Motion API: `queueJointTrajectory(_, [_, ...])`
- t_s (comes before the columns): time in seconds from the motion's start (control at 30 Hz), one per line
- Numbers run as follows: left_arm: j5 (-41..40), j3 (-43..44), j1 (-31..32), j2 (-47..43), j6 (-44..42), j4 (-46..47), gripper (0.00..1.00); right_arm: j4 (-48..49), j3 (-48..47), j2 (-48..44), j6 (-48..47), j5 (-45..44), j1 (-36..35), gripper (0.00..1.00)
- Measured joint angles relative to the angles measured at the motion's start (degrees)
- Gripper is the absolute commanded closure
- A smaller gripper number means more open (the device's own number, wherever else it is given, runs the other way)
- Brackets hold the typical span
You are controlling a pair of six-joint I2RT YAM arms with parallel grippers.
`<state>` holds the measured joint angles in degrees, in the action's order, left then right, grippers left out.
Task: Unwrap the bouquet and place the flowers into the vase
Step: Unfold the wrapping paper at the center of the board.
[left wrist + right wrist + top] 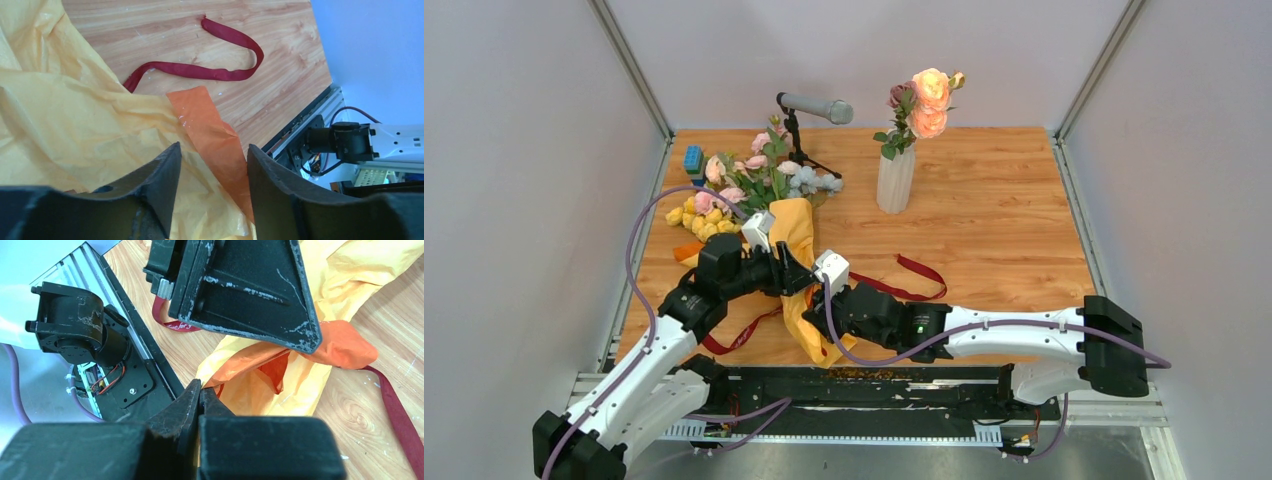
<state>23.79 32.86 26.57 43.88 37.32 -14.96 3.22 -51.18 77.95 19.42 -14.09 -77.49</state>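
The orange-yellow paper of the bouquet lies opened out and crumpled near the table's front. Loose flowers lie on the table behind it at the back left. The white ribbed vase stands at the back centre and holds peach roses. The dark red ribbon lies untied on the wood. My left gripper is open, with an orange fold of paper between its fingers. My right gripper is shut on the paper's edge, just below the left gripper's finger.
A grey microphone on a black stand rises behind the flowers. A blue block sits at the back left corner. The table's metal front rail runs just below both grippers. White walls close in both sides.
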Motion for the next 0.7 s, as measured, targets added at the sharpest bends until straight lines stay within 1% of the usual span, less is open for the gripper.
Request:
queueJointTrajectory(0.13, [-0.1,0.4,0.1,0.2,-0.5,-0.3,0.68,-0.4,0.0,0.2,0.0,-0.9,0.0,1.00])
queueJointTrajectory(0.17, [-0.1,0.5,0.1,0.2,-0.5,-0.3,0.77,-0.7,0.0,0.2,0.0,-1.2,0.0,1.00])
queueJointTrajectory(0.3, [-0.3,0.5,0.1,-0.1,-0.5,-0.4,0.99,-1.2,-0.1,0.3,0.2,-2.9,0.0,1.00])
queueJointTrajectory(0.37, [-0.6,0.5,0.1,-0.7,-0.5,-0.7,1.00,-1.4,-0.1,0.3,0.3,-3.5,0.0,0.98])
queueJointTrajectory(0.47, [-2.0,0.5,0.1,-2.3,-0.5,-1.0,1.00,-1.4,-0.1,0.3,0.5,-4.0,0.0,0.89])
queueJointTrajectory(0.53, [-3.6,0.5,0.1,-3.9,-0.5,-1.9,1.00,-1.7,-0.1,0.3,0.7,-4.5,0.0,0.81])
queueJointTrajectory(0.7, [-11.0,0.5,0.1,-8.3,-1.6,-5.0,1.00,-3.5,-0.1,-0.2,1.4,-6.6,0.0,0.57])
